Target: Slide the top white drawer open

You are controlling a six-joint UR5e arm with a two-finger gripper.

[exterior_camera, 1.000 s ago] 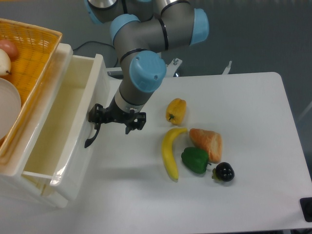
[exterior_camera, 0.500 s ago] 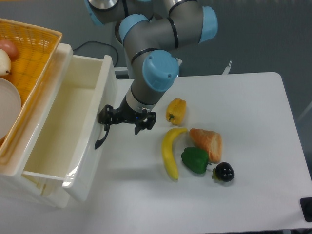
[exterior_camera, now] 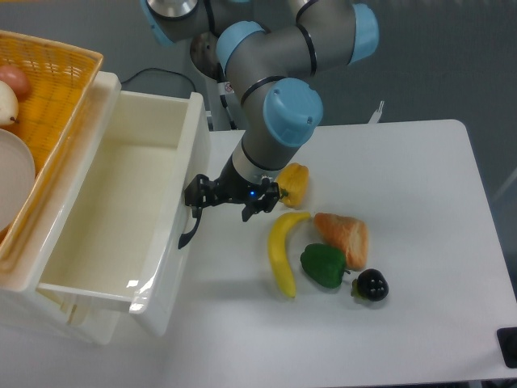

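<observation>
The top white drawer stands pulled far out from the cabinet at the left of the table, its pale inside bare, with the yellow wicker basket sitting above it. The gripper is wide open beside the drawer's black handle at the front panel. Just right of the arm lie a yellow pepper, a banana, a bread roll, a green pepper and a dark berry-like fruit.
</observation>
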